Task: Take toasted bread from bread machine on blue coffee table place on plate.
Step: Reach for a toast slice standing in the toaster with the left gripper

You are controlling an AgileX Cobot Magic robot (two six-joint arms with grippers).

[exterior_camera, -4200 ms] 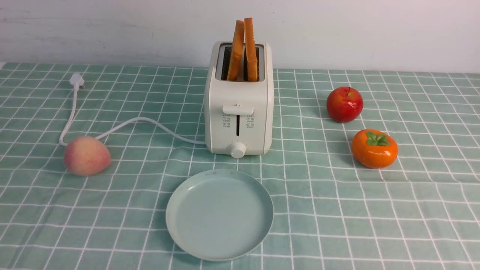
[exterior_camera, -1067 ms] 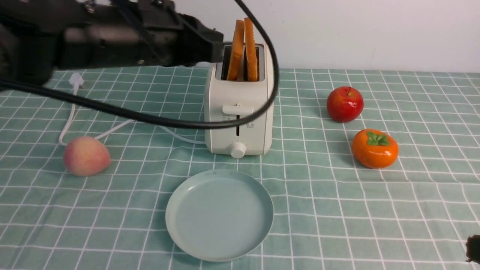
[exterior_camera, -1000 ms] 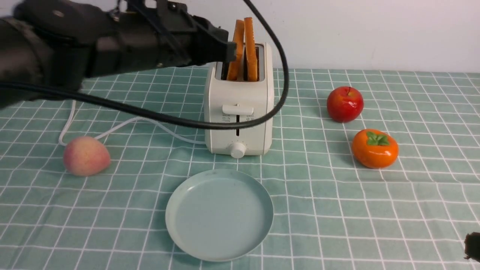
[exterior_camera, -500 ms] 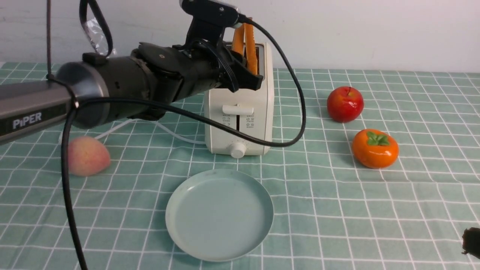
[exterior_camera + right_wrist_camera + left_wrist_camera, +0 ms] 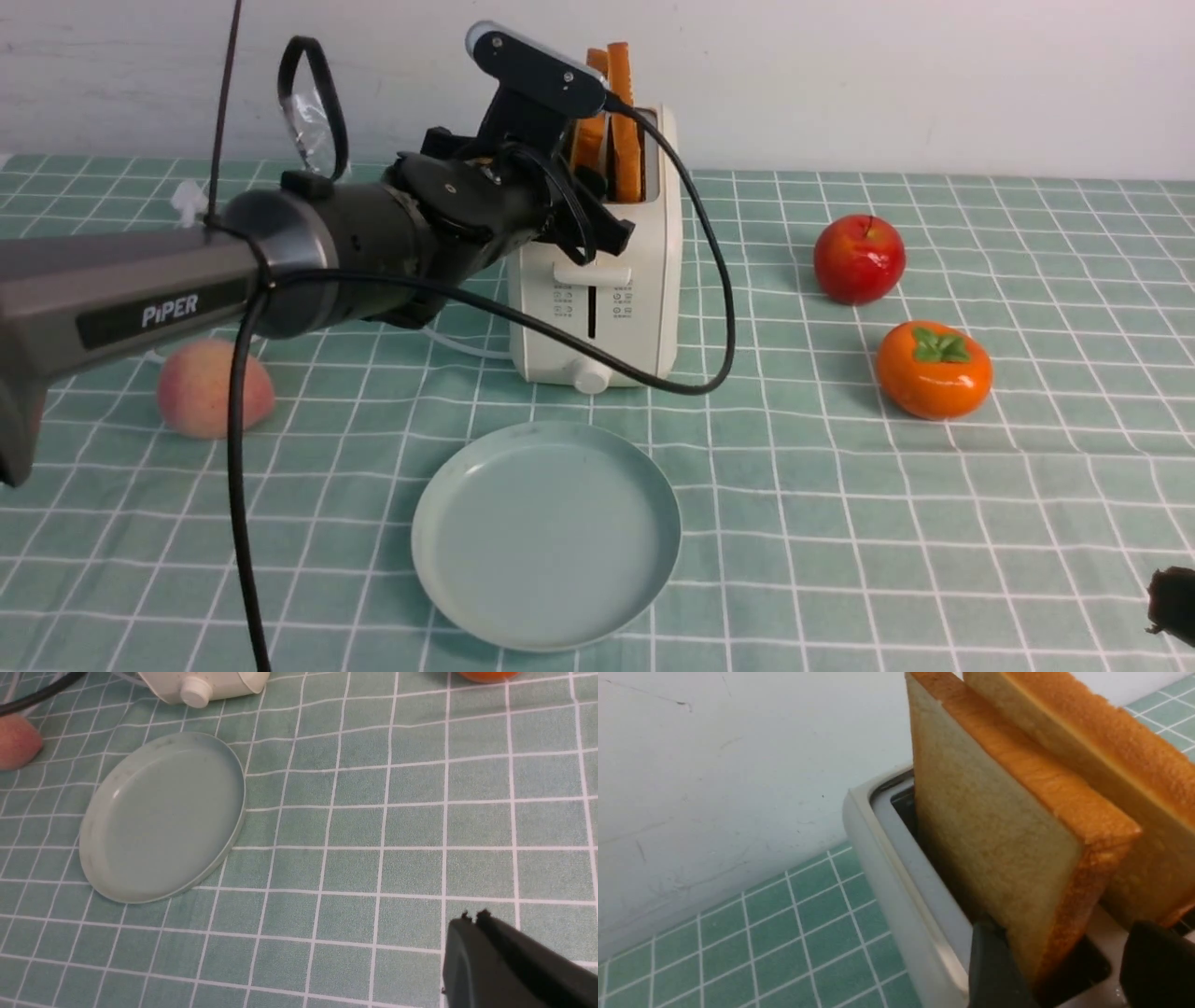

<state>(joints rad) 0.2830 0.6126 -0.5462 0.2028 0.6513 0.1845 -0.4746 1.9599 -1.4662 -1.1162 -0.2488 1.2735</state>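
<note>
Standing in the toaster (image 5: pixel 653 280), two slices of toast (image 5: pixel 999 826) lean close together, the left gripper (image 5: pixel 1055 970) spread wide around one slice's near corner without clamping it. Nearer on the worktop (image 5: pixel 803 560) lies the plate (image 5: pixel 547 537); the right gripper (image 5: pixel 481 952) is closed, holding nothing.

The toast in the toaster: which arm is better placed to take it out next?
The left. Its open gripper is already at the left slice, while the right gripper is shut and over the cloth, well away from the toaster.
</note>
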